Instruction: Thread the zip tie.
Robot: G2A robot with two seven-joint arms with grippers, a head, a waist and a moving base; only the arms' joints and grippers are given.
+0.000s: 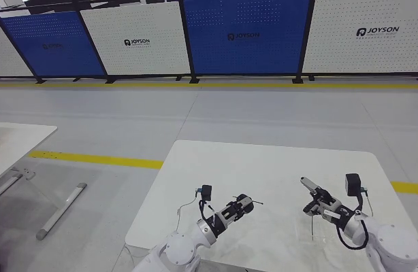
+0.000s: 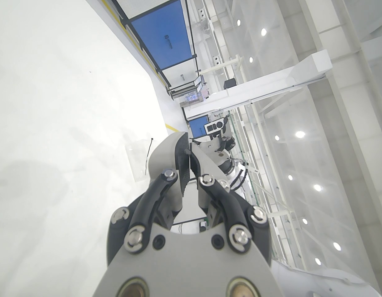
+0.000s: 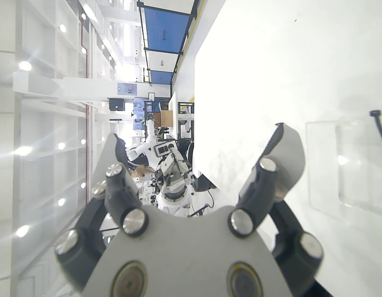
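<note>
My left gripper (image 1: 246, 201) hovers well above the front of the white table (image 1: 263, 160). Its fingers (image 2: 166, 159) are shut, and a thin black zip tie (image 1: 255, 201) sticks out from the tips toward the other arm. In the left wrist view this tie is just a small black nub (image 2: 187, 150) between the ribbed pads. My right gripper (image 1: 309, 193) stands open and empty (image 3: 197, 134) over the table's front right. A second black zip tie (image 1: 310, 230) (image 2: 148, 156) (image 3: 381, 131) lies beside it on a clear plastic tray (image 3: 348, 168) (image 2: 133, 162).
Bare white tabletop stretches beyond both grippers up to the far edge. Another white table (image 1: 11, 143) stands off to the left across the floor. Blue and white pegboard panels (image 1: 243, 37) line the back of the room.
</note>
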